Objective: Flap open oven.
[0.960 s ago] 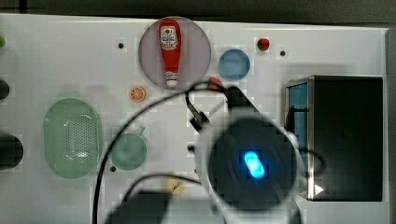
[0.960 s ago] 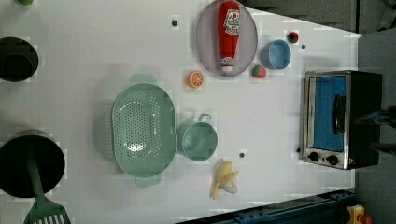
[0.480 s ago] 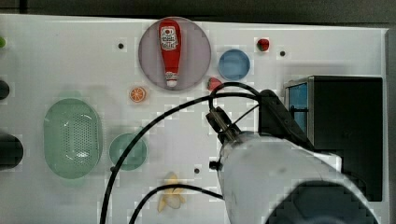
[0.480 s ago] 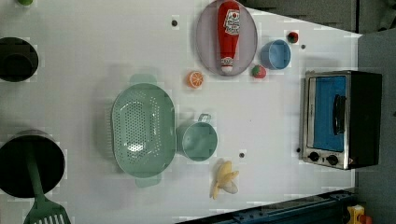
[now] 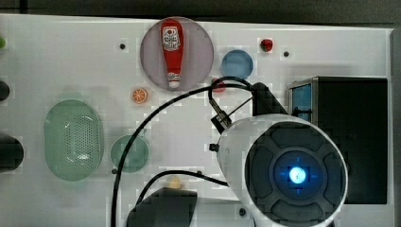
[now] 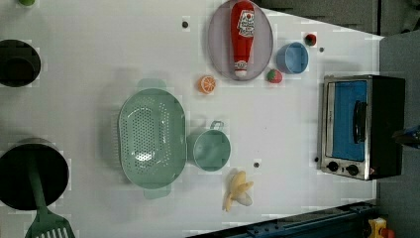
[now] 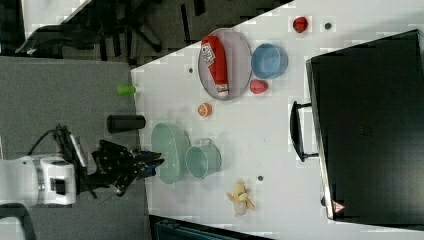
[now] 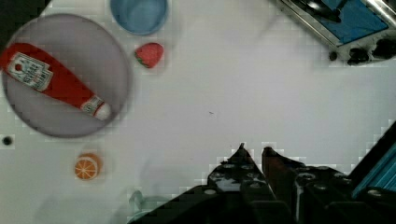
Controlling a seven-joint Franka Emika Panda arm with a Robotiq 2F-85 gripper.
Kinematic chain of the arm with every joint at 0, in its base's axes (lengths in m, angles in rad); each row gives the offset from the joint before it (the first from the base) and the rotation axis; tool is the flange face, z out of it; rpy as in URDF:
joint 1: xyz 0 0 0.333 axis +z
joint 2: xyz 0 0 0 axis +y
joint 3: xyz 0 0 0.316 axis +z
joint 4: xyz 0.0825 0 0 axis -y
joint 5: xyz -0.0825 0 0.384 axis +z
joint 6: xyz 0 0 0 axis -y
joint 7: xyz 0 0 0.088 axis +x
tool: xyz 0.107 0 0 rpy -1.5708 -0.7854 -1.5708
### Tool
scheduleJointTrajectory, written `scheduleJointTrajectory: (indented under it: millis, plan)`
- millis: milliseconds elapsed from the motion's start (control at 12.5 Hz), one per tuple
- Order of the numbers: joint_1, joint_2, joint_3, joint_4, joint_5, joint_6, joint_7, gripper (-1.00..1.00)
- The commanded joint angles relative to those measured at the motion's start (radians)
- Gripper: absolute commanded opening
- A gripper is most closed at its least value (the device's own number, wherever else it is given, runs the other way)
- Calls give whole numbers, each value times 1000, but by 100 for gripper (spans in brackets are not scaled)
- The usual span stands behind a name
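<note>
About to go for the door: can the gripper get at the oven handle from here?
Probably yes. The gripper hangs above bare table, the oven door is shut, and nothing stands before its handle.

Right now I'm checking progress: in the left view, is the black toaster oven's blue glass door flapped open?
No, the black toaster oven has its blue glass door flat against the silver front frame.

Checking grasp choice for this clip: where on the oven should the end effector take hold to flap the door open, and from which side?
Grip the dark bar handle on the oven. It stands proud of the blue glass door, leaving a gap behind for a finger. Probably come from the door's front, the table side, the left view's left, across the bar.
</note>
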Motion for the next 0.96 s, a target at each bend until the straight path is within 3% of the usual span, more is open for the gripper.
scheduleJointTrajectory:
  millis: [80,400,960]
  plan:
    - [-16,-7,-41,-17,5,8,-92,-65]
    - [-42,29,-134,-50,4,50,-482,-65]
    - [-66,155,-312,-121,4,332,-1225,-65]
